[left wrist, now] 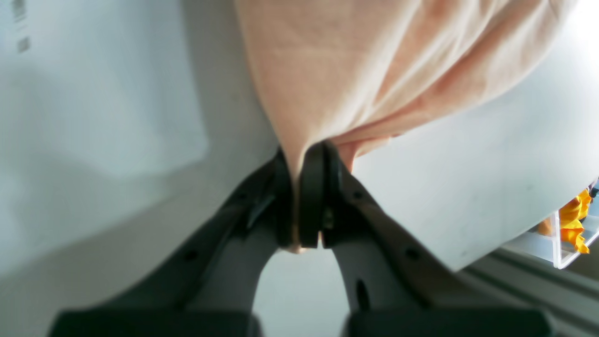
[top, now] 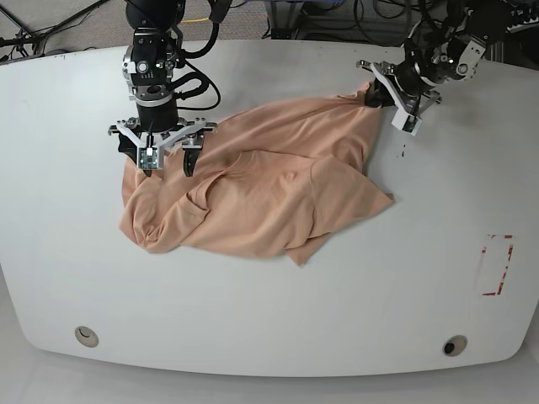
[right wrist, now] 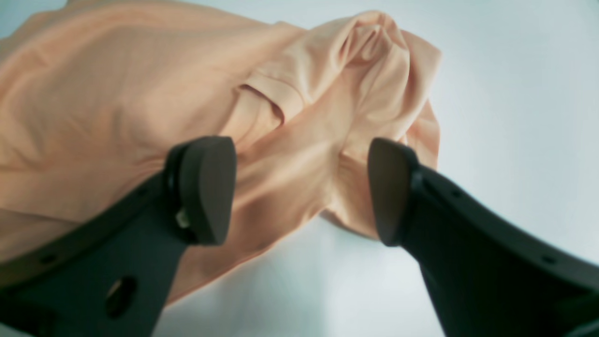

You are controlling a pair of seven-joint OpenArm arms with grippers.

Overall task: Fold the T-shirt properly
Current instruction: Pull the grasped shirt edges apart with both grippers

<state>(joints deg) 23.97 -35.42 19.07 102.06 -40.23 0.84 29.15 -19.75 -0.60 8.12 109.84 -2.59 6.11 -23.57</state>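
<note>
The peach-pink T-shirt (top: 269,194) lies crumpled across the middle of the white table (top: 278,320). In the base view my left gripper (top: 376,95) sits at the shirt's far right corner. The left wrist view shows this gripper (left wrist: 299,159) shut on a pinch of the T-shirt (left wrist: 351,70), which stretches away from it. My right gripper (top: 166,160) hangs open over the shirt's bunched left end. In the right wrist view its two fingers straddle a rumpled fold, the gripper (right wrist: 299,187) holding nothing, the T-shirt (right wrist: 93,93) spread beneath.
A red-outlined rectangle (top: 497,265) marks the table at the right. Two round holes (top: 84,337) (top: 455,346) sit near the front edge. A clear box holding something orange-yellow (left wrist: 571,229) shows past the table edge in the left wrist view. Cables run behind the table.
</note>
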